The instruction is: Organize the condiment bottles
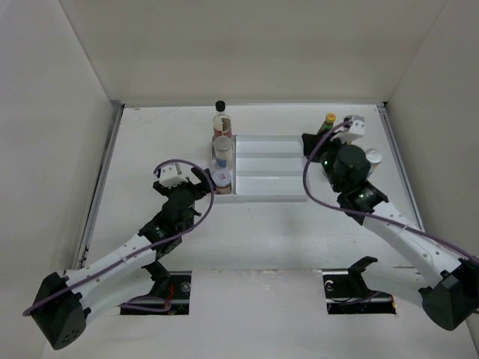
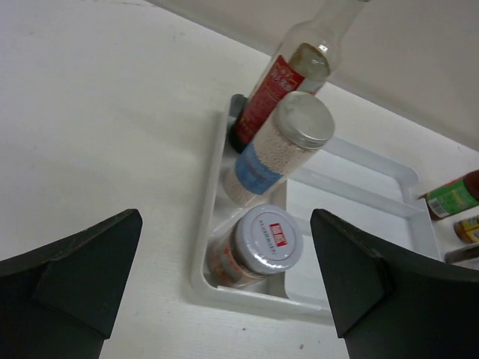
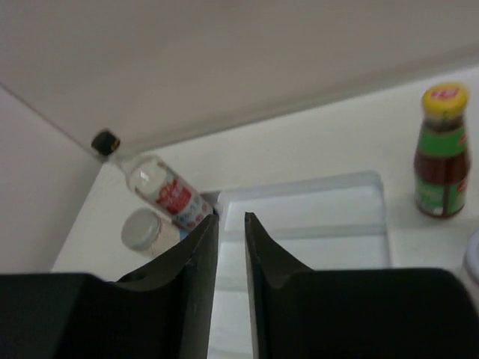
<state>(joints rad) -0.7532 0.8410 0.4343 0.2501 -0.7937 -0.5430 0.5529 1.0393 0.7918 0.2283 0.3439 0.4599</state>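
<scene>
A: Left side first?
B: Left fingers (image 2: 82, 277) spread wide, holding nothing, just short of the white tray's (image 1: 269, 197) left column; in it stand, near to far, a white-lidded jar (image 2: 258, 243), a shaker (image 2: 281, 146) and the black-capped bottle (image 1: 221, 116).
A: And the right?
B: Right fingers (image 3: 191, 277) pinched narrow, nothing between them, over the tray's right edge; the green yellow-capped bottle (image 3: 441, 149) stands on the bench (image 1: 150, 134) just beyond.
</scene>
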